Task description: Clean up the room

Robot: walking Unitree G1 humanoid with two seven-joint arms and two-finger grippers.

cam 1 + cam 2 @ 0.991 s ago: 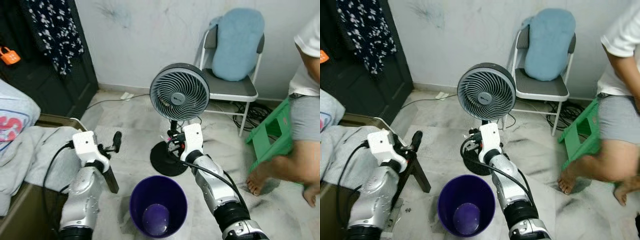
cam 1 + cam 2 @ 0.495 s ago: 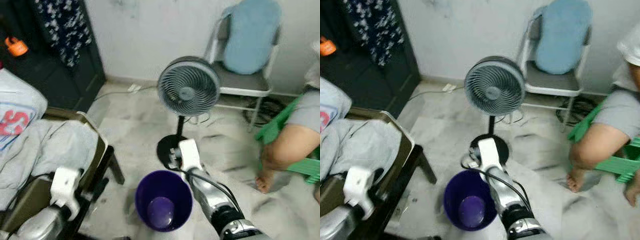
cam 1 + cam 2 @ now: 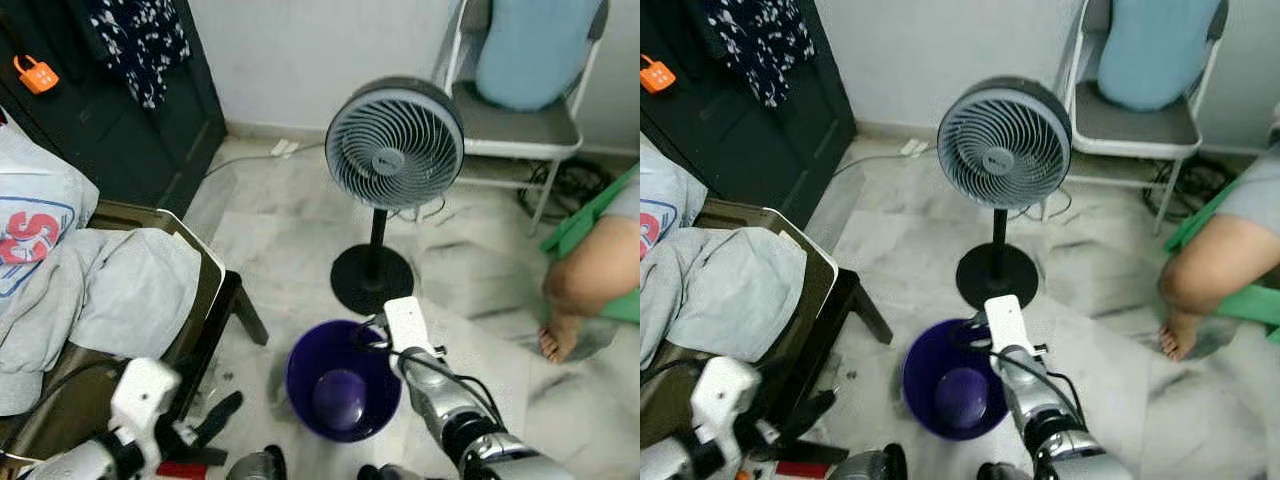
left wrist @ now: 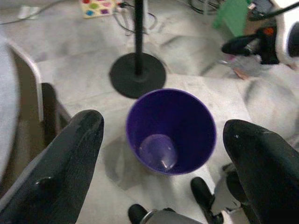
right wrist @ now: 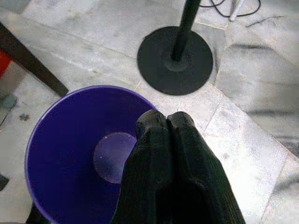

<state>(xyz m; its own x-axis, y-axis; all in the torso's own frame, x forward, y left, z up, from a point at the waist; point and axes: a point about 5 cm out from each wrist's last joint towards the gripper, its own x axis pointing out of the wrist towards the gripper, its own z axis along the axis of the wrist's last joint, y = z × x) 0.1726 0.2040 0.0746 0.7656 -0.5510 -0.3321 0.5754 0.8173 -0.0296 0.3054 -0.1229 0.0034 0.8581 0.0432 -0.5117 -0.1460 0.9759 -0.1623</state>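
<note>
A purple bin stands empty on the marble floor, just in front of the fan's base. My right gripper is shut with nothing in it, its two black fingers pressed together above the bin's far rim; its white wrist sits at the bin's right edge. My left gripper is open wide to the left of the bin, looking into it from a short distance. One of its black fingers shows near the chair leg.
A standing fan with a round black base is right behind the bin. A chair piled with grey clothes is on the left. A person's leg, a green stool and a folding chair are at right.
The camera has tilted down and shifted. My left arm shifted beside the chair, at about the same height. My right gripper moved back from the fan's pole to the bin's rim.
</note>
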